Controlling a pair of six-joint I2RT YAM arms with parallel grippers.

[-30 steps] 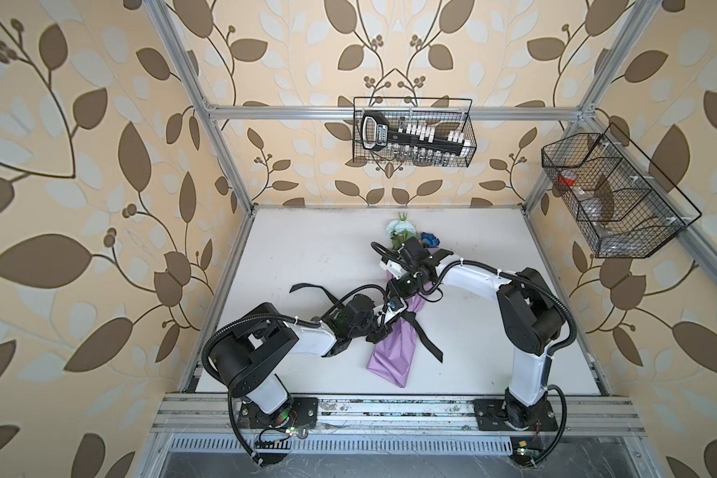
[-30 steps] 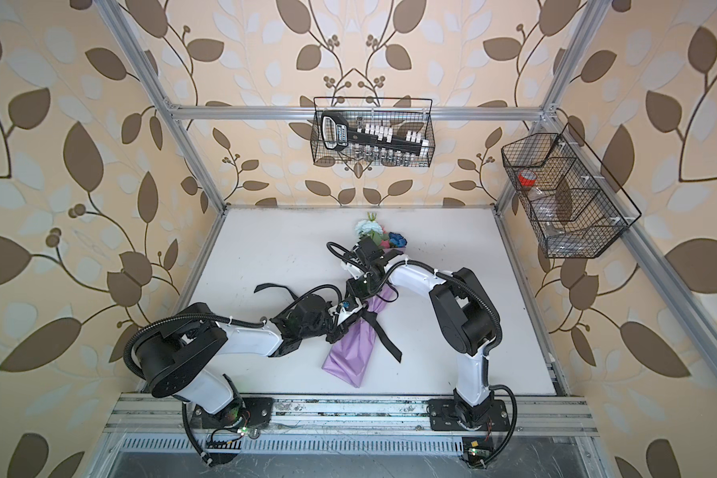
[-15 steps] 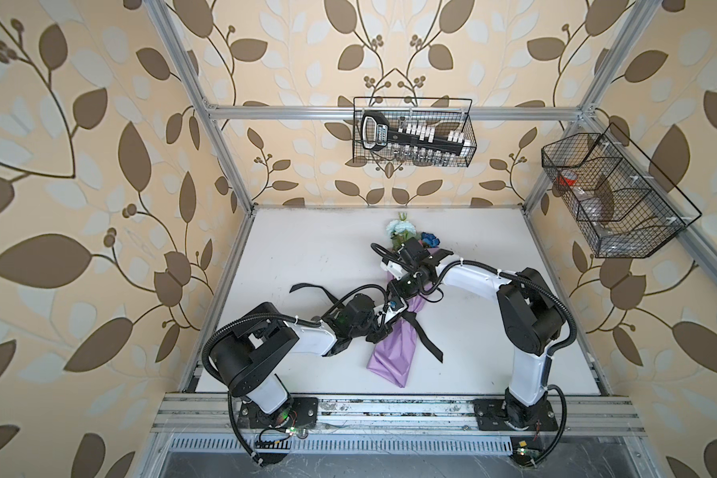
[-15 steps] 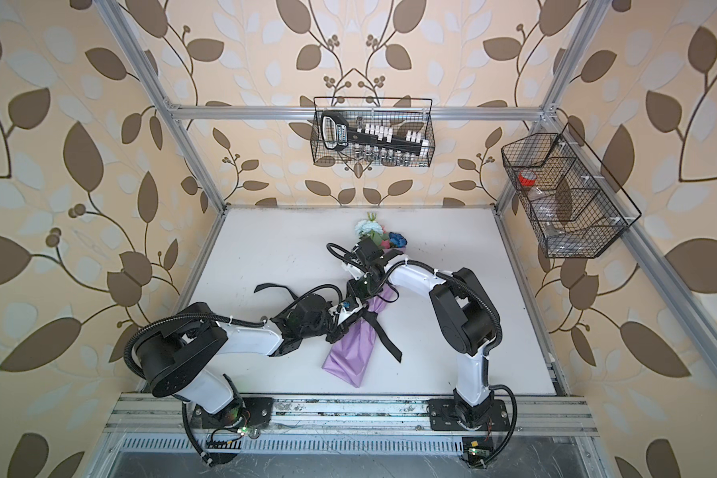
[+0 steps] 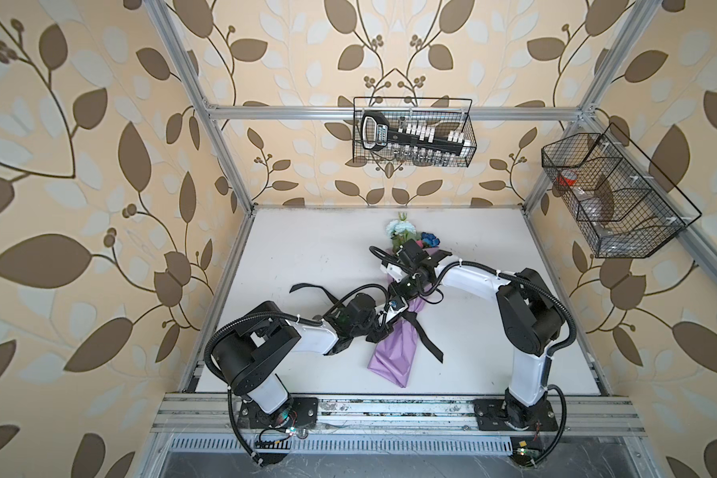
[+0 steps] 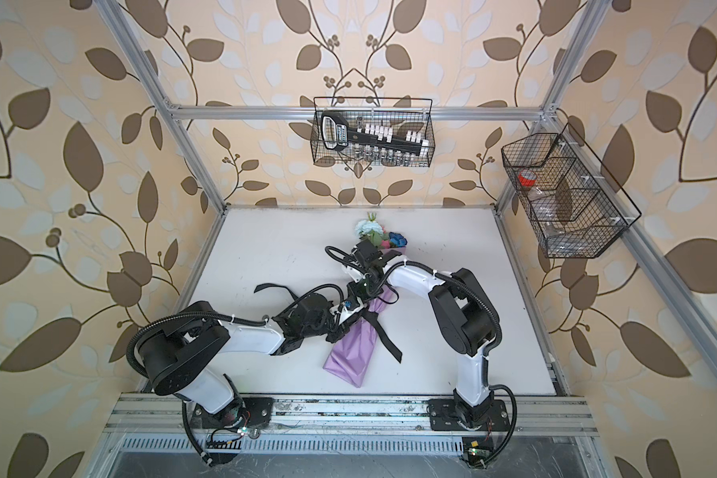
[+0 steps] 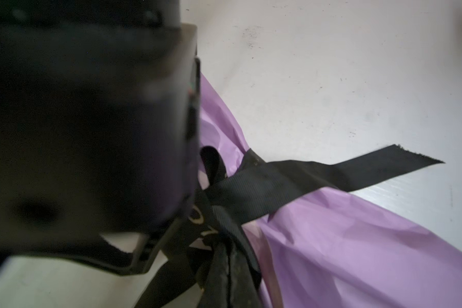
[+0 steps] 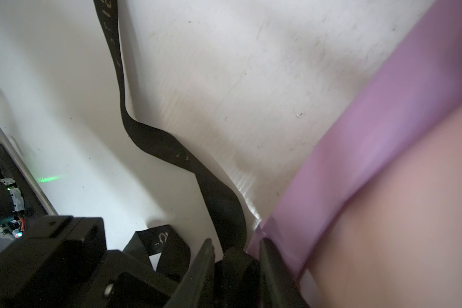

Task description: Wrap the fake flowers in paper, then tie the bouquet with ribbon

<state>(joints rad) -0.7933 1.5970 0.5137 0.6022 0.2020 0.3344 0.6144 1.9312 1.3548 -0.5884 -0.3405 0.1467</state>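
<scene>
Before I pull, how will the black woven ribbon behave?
Likely floppy: the black woven ribbon snakes in loose curves across the white table. Its ribbed weave probably grips rather than slips. Its frayed end may unravel.

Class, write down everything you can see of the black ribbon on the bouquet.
The black ribbon is a flat woven band with faint pale lettering and a frayed cut end. It crosses the bouquet's lilac wrapping, bunched at the crossing, with one tail each side on the white table. A fold sits between the right end effector's fingers.
</scene>
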